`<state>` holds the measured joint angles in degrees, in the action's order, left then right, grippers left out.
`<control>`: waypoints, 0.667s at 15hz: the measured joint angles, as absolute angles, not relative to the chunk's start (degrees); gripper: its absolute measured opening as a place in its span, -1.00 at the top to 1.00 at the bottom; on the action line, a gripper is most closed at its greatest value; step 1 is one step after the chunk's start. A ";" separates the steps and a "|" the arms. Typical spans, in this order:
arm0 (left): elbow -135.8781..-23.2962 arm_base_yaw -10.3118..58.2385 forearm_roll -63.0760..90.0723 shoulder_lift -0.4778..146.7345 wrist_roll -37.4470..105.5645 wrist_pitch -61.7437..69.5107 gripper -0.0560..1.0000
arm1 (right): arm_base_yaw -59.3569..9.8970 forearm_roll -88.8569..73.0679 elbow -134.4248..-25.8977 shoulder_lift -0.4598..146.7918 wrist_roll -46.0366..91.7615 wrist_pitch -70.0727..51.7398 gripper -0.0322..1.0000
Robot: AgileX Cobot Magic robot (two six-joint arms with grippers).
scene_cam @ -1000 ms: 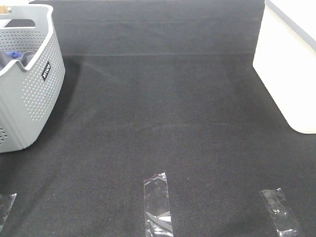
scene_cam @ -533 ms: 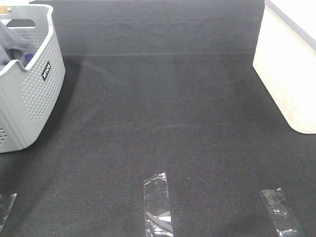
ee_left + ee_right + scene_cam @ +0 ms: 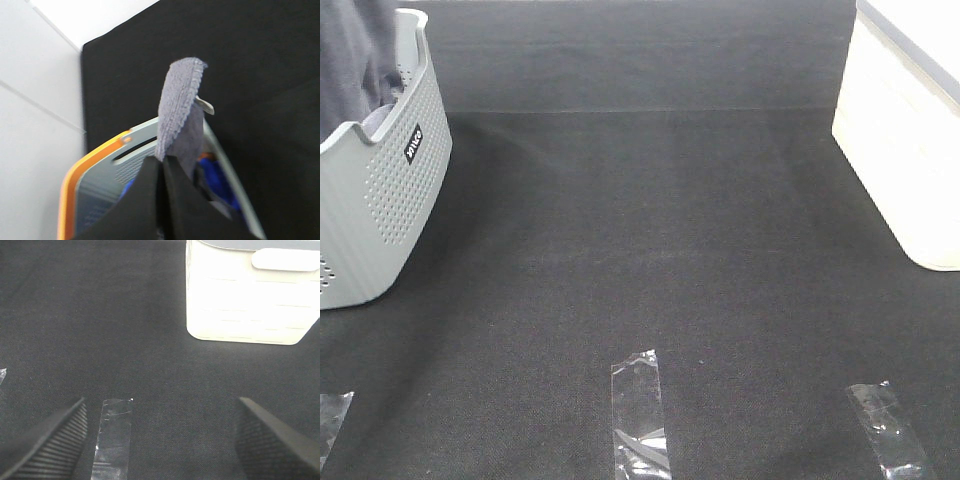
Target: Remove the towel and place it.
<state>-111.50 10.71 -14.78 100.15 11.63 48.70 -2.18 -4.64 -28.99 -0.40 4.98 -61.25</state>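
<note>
The greyish-lavender towel (image 3: pixel 355 55) hangs out of the grey perforated basket (image 3: pixel 390 190) at the far left and runs up past the top edge of the high view. In the left wrist view my left gripper (image 3: pixel 162 167) is shut on the towel (image 3: pixel 177 110), and a fold with a stitched hem stands above the black fingers. The basket's rim (image 3: pixel 137 135) lies just below. My right gripper (image 3: pixel 160 440) is open over the black mat with nothing between its fingers (image 3: pixel 45 440). Neither gripper shows in the high view.
A white bin (image 3: pixel 910 130) stands at the right edge, also in the right wrist view (image 3: pixel 250 295). Clear tape strips (image 3: pixel 640 415) (image 3: pixel 888 430) lie near the front of the black mat. A bright blue cloth (image 3: pixel 217 180) lies inside the basket, and an orange rim (image 3: pixel 82 167) runs along it.
The towel has risen out of the basket, from barely showing to reaching the top of the high view. The right side has not changed.
</note>
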 joint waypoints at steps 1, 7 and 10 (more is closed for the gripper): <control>-111.50 12.03 -12.20 99.58 12.78 49.68 0.89 | -2.18 -4.76 -28.99 -0.40 4.98 -61.25 -0.51; -111.50 18.11 10.20 95.86 27.62 56.95 0.89 | -2.18 -11.92 -29.39 10.31 5.67 -58.96 -0.51; -111.50 20.23 18.51 94.25 32.54 62.11 0.89 | -2.18 -19.82 -29.39 20.23 13.81 -52.83 -0.48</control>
